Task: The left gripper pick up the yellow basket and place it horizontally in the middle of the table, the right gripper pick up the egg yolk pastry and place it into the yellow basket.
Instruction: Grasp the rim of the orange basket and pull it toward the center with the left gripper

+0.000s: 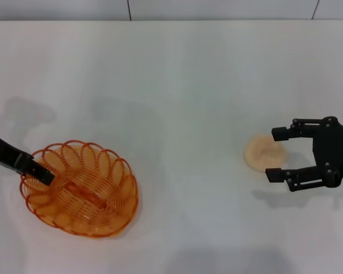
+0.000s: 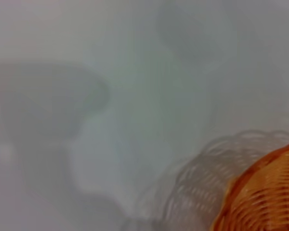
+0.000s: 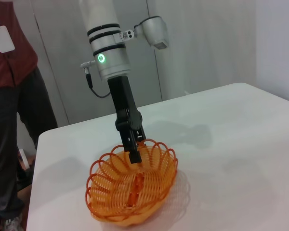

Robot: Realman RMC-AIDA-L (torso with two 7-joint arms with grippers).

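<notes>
Take the oval orange-yellow wire basket with the looped rim (image 1: 80, 188) as your landmark: it sits on the white table (image 1: 177, 85) at the robot's left-front, well off the table's middle. The left end effector (image 1: 44, 174), a black claw on a silver-white arm w/ green ring light, reaches the basket rim on its outer-left side. The right wrist view shows its fingers at the rim wire (image 3: 133, 155), still open but closing, so you're not pinching the basket yet. The basket's long axis runs diagonally in the head view, not yet horizontal, so the coming move prob. needs a shift toward the table's middle plus a turn.

Well right of the basket lies the small round pale beige pastry (image 1: 263, 152). The right end effector (image 1: 278, 153), a black claw, sits just beside it on the far side from the basket, fingers spread, one either side of the pastry's edge, not gripping yet.

Table between basket and pastry is bare white. A person in a red top (image 3: 12, 72) stands behind the table.
</notes>
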